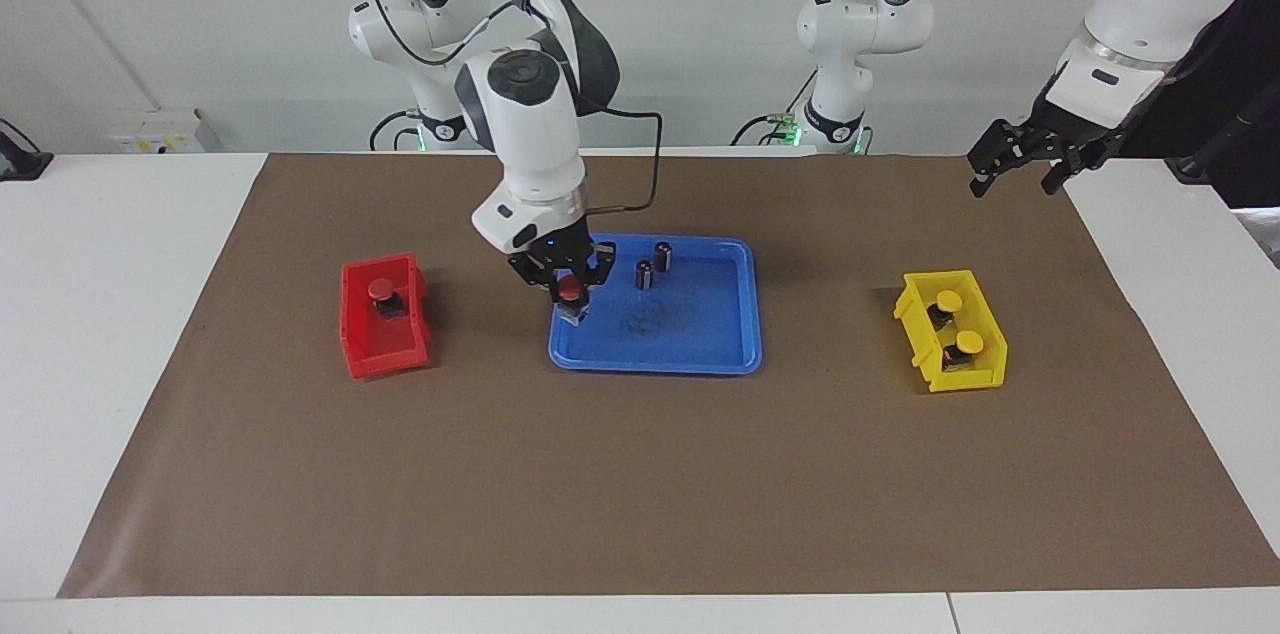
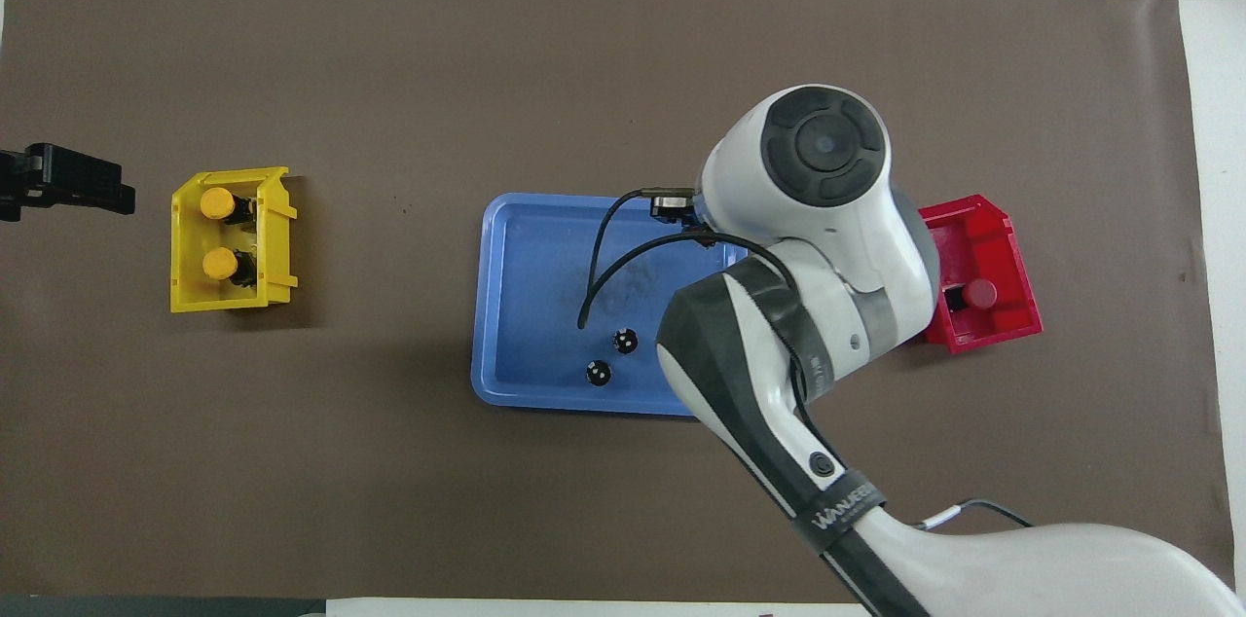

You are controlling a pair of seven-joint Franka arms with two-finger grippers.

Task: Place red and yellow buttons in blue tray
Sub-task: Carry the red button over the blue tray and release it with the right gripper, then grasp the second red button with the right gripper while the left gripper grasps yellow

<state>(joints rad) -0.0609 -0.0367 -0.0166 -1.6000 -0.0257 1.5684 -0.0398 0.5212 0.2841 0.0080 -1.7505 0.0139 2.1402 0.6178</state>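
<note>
From across the desk: a flat brown mat covers the white desk, and the wall is plain white. The blue tray sits in the middle. It is smooth plastic with a low rim and round corners. Two dark cylinders stand in it near its 12 o'clock edge. The right end effector is over the tray's 9 o'clock end, clenched on a red button with its round cap up (I cannot tell if the button touches the tray floor). Out at 9 o'clock from the tray is a boxy red bin with the other red button in it. Out at 3 o'clock is a yellow bin holding two yellow buttons. The left end effector waits at 2 o'clock over the mat's corner, fingers spread, holding nothing.

From above: the right arm's fat white body hides its end effector and the held button. The blue tray is in the middle, with the dark cylinders near 6 o'clock. The red bin is at 3 o'clock with the other red button inside. The yellow bin and yellow buttons are at 9 o'clock, with the left end effector just past them.
</note>
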